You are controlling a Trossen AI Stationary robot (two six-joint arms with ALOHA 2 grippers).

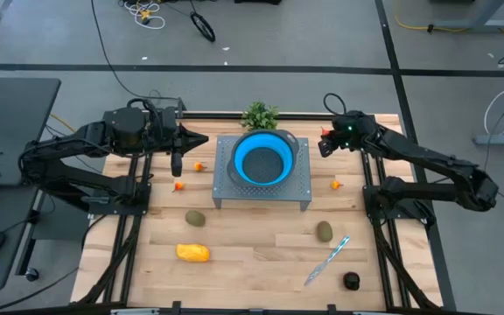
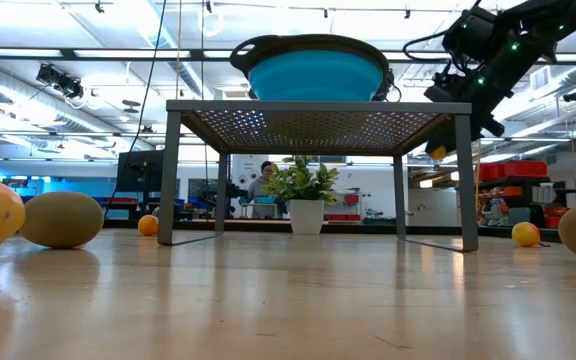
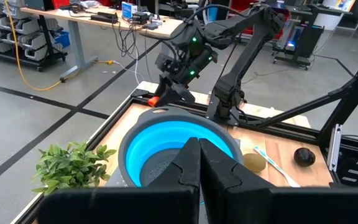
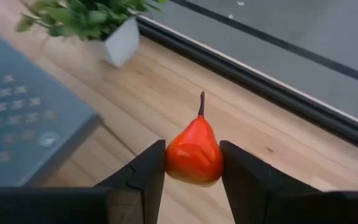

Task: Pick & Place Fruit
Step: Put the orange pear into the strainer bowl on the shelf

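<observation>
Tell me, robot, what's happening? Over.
Right tool shut on red-orange pear, raised beside blue bowl. Left tool shut, empty. Nothing in the way.

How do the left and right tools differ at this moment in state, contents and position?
The left tool is shut and empty; the right tool is clamped on a small red-orange pear. The left tool sits beside the left edge of the blue bowl, while the right tool is off the bowl's right side near the table's back edge. Both are raised above the wooden table, the left well above the bowl on its metal stand, the right roughly level with it.
</observation>
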